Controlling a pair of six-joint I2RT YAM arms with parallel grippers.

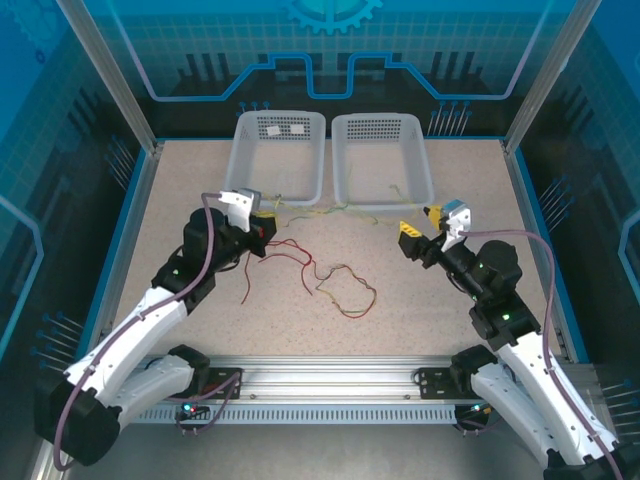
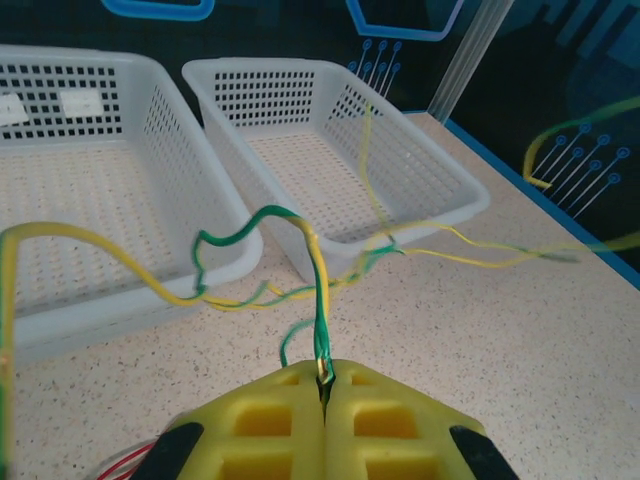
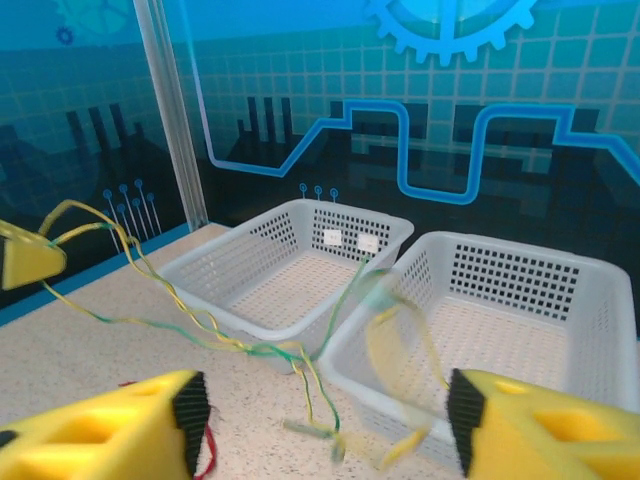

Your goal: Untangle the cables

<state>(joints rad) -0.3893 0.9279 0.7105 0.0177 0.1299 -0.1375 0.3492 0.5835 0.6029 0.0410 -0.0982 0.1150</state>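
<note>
My left gripper (image 1: pixel 262 232) (image 2: pixel 325 385) is shut on the end of a yellow-green cable (image 2: pixel 318 290). That cable rises from the pads and twists with other yellow-green cables (image 1: pixel 340 208) strung along the front of the two white baskets. Red cables (image 1: pixel 330 280) lie looped on the table between the arms, and one red strand (image 3: pixel 205 450) shows by my right gripper's left finger. My right gripper (image 1: pixel 418 225) (image 3: pixel 325 415) is open in front of the right basket. A blurred yellow-green cable (image 3: pixel 470 300) hangs loose over that basket's rim, touching neither finger.
Two white perforated baskets stand side by side at the back, the left basket (image 1: pixel 236 160) (image 2: pixel 150 200) and the right basket (image 1: pixel 425 165) (image 3: pixel 600 300). Blue walls and metal posts (image 1: pixel 120 90) close in the table's sides.
</note>
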